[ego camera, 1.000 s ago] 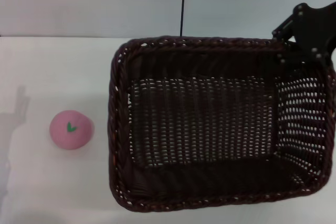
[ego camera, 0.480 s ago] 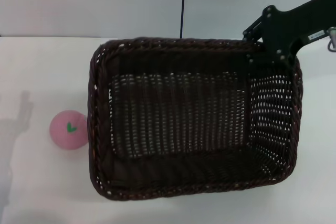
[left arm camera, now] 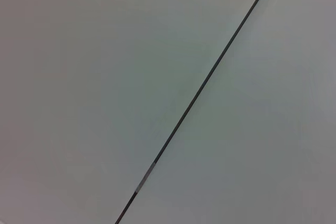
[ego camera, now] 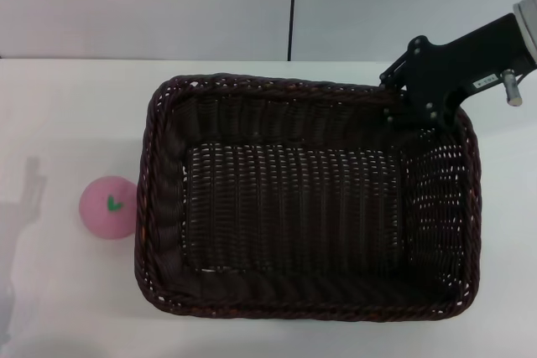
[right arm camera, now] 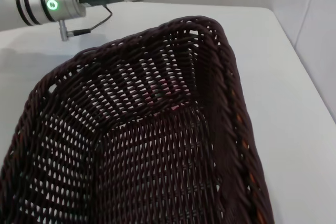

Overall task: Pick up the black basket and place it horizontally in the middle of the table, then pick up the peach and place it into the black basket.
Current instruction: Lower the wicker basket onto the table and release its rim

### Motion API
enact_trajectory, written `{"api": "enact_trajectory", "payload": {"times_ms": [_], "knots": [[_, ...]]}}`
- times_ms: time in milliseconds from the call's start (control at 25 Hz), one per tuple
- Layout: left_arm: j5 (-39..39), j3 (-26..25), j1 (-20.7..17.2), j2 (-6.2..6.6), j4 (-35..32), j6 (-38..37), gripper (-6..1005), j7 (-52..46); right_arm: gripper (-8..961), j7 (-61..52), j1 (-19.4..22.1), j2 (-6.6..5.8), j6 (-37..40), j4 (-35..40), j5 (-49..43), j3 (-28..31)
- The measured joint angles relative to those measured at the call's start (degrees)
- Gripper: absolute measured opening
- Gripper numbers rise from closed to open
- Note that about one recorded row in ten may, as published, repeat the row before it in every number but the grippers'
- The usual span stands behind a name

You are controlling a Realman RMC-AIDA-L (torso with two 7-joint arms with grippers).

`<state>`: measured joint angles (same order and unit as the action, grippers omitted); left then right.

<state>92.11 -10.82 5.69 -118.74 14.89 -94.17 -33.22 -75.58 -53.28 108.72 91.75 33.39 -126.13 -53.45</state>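
White table (ego camera: 75, 106) now carries our black basket (ego camera: 306, 211) lying lengthwise near its middle, our right gripper (ego camera: 401, 100) clamped on its far right corner, while the peach (ego camera: 109, 206), just beside the basket's left end, awaits picking up.

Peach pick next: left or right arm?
Left, probably. The peach sits on the table beside the basket's left wall. The right end effector is at the basket's far right corner, so the basket lies between it and the peach.
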Motion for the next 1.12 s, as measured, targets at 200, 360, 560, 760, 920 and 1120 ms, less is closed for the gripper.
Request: {"api": "enact_trajectory", "payload": {"times_ms": [200,360,560,760,920,1120], "knots": [[0.0,0.1,0.1,0.00,0.0,0.0,753,0.0,169,0.8,0.5,0.16,0.0,0.3,0.1,0.4],[0.0,0.6,0.5,0.00,0.0,0.2,753,0.0,170,2.1,0.8,0.71,-0.5,0.4,0.4,0.5],[0.0,0.7,0.4,0.00,0.0,0.3,752,0.0,172,2.8,1.1,1.34,-2.4,0.6,1.0,0.5],[0.0,0.9,0.2,-0.03,0.0,0.5,752,0.0,173,2.9,1.1,1.41,-3.3,0.6,2.3,0.4],[0.0,1.2,0.3,-0.08,0.4,0.9,752,0.0,359,3.0,0.9,1.41,-4.5,0.6,2.4,0.4],[0.0,1.3,0.5,-0.09,0.6,1.6,752,0.0,418,3.7,1.3,1.56,-7.7,0.6,3.0,0.5]]}}
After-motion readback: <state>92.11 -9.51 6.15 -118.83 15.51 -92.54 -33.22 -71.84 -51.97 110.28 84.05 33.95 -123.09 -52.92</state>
